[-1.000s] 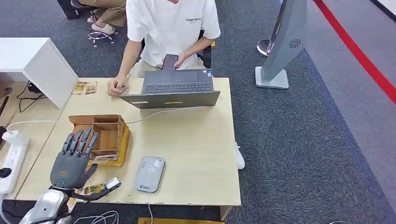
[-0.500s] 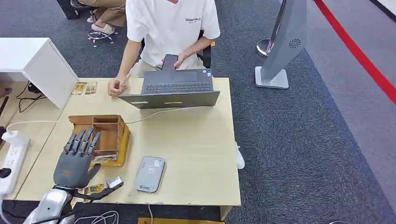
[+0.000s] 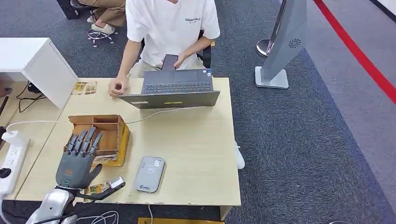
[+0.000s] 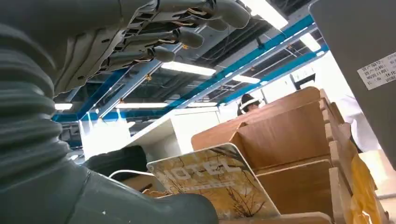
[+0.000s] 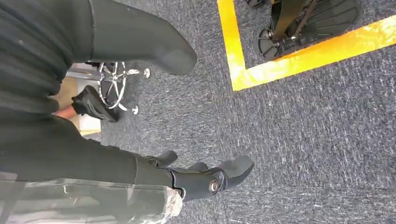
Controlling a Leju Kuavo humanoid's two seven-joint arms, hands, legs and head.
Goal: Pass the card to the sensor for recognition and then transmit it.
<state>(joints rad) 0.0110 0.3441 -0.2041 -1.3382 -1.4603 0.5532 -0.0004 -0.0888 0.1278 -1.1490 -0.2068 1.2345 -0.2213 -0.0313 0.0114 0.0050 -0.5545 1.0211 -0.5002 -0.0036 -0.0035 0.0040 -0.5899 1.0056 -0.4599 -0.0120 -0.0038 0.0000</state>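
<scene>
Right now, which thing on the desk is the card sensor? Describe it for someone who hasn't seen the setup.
Start at the light wooden desk and go to its near edge, opposite the laptop. The sensor is the flat grey rounded pad lying just right of the wooden box. It is the only low, smooth grey slab there, with a white label.

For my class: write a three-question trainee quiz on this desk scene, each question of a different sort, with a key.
1. True or false: the left hand holds a card by its thumb.
2. The grey sensor lies: A) inside the wooden box; B) on the table beside the box; C) on the laptop.
3. Fill in: the person at the laptop holds a ____.

Key: 1 false; 2 B; 3 phone.
</scene>
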